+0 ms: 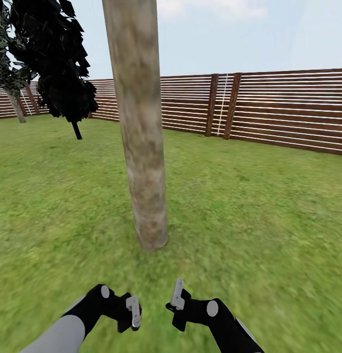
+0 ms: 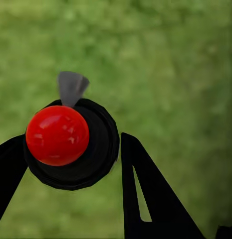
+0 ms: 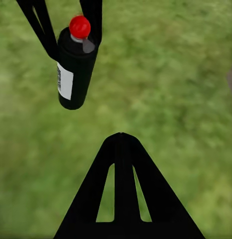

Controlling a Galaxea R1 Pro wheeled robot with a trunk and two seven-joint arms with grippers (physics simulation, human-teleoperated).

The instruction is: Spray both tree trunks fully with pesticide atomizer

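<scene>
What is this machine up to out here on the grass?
A two-armed robot stands on a fenced lawn facing a thick grey-brown tree trunk. Its left gripper holds a black spray bottle with a red cap, seen from above in the left wrist view and from the side in the right wrist view. The right gripper is shut and holds nothing. No mist is visible and the trunk looks bare, so spraying has apparently not begun.

Tree trunk [image 1: 140, 122] cut by head view's top edge, foliage unseen. Atomizer [image 2: 71, 144] seen end-on from left wrist: body hidden beneath red cap. Label [image 3: 65, 81] print too small to read. Grass [image 3: 170, 89] blurred.
</scene>
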